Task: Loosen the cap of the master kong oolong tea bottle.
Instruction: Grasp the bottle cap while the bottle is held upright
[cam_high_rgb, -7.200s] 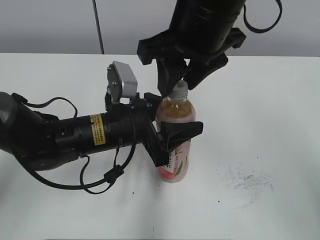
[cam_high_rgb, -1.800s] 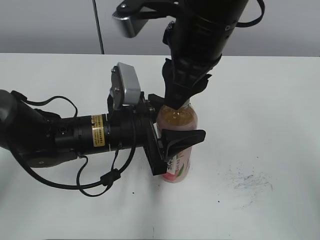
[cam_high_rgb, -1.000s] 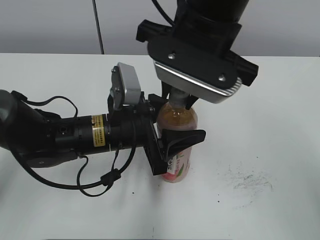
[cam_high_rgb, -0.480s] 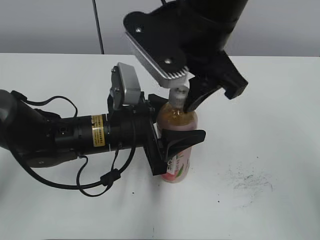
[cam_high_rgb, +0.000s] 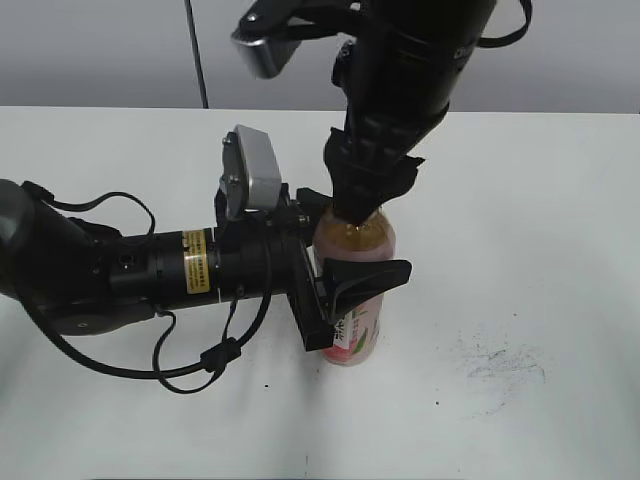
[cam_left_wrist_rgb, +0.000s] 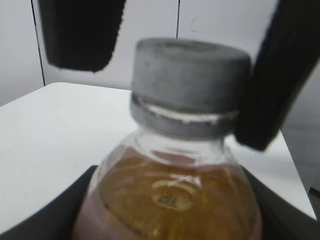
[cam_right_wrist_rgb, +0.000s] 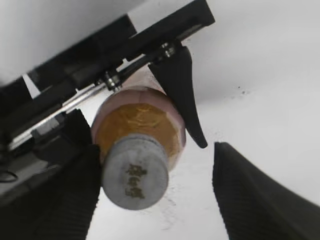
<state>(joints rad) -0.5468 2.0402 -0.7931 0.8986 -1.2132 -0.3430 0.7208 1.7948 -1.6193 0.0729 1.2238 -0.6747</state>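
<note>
Right wrist view looks straight down on the cap (cam_right_wrist_rgb: 135, 171), and this shows the relation that matters. The cap sits between the two ribbed fingers (cam_right_wrist_rgb: 70, 200) of the right gripper (cam_right_wrist_rgb: 150, 195), close against the left one, while the other finger stands well apart from it. The jaws are spread wide and hold nothing. The long axis of the master kong oolong tea bottle (cam_high_rgb: 354, 262) is upright, so the fingers need to close sideways on the cap from above.

In the exterior view the left gripper (cam_high_rgb: 345, 278) is closed around the bottle body at mid height and keeps it standing on the white table (cam_high_rgb: 520, 250). The right arm comes down from above and it is the nearer one to the cap.

The count is one bottle, one cap and two grippers. The cap still sits on the neck, its ring just below it (cam_left_wrist_rgb: 186, 116).
</note>
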